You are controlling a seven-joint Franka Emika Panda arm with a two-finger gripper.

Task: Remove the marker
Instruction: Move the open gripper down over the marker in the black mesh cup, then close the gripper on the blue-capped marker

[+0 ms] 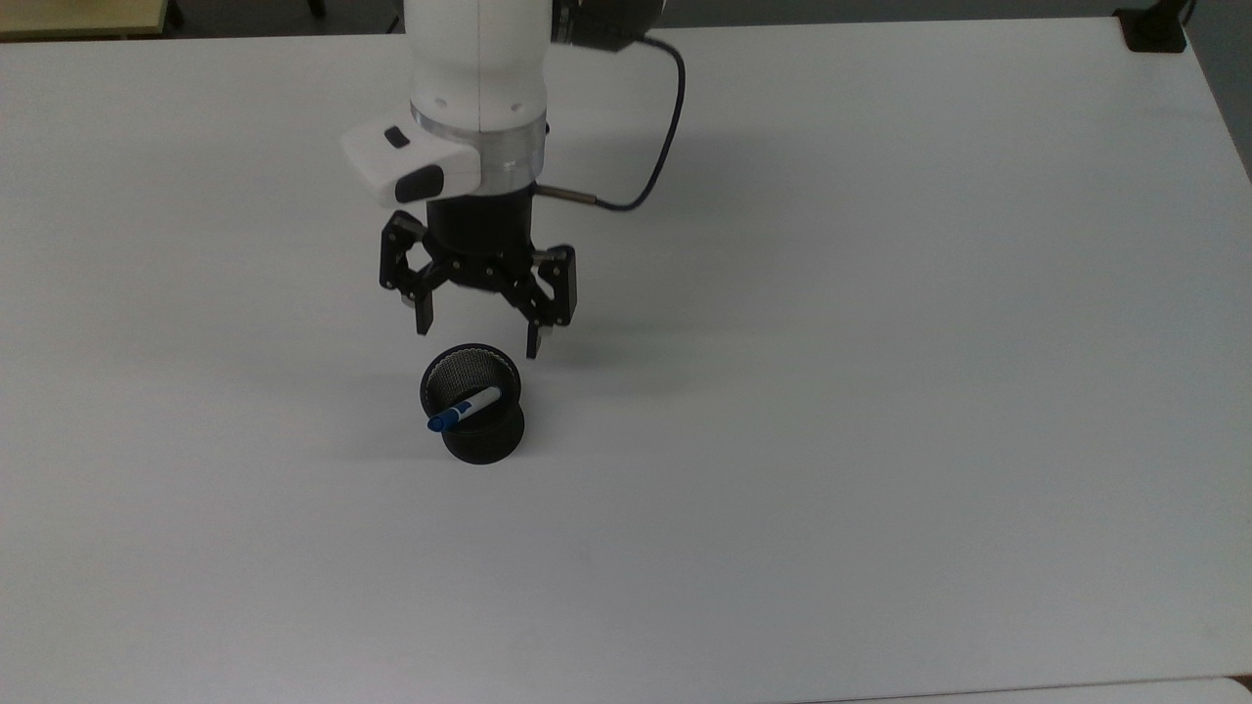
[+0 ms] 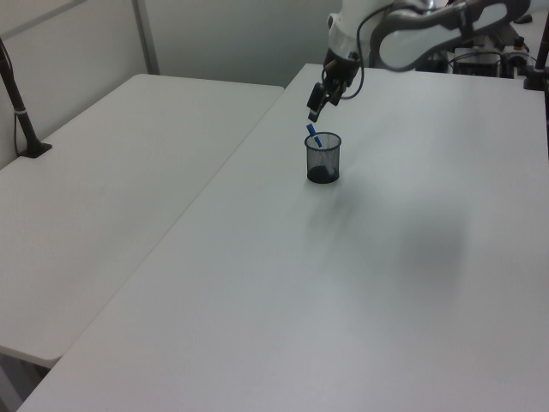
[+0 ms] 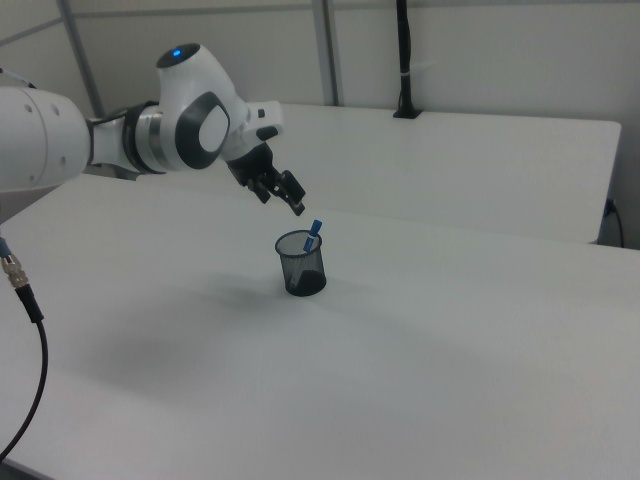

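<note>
Top view: fingers (image 1: 478,344) spread above marker (image 1: 463,409).

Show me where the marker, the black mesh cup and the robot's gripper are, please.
marker (image 1: 460,410): top view, on its white barrel beside the blue cap.
black mesh cup (image 1: 484,445): top view, on its outer wall.
gripper (image 1: 479,337): top view, midway between its spread fingertips.

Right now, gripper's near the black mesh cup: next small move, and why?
Probably ease the open two-finger gripper over the blue-capped white marker and down. The cap leans over the rim of the black mesh cup, and the gripper hangs short of it in the top view.
</note>
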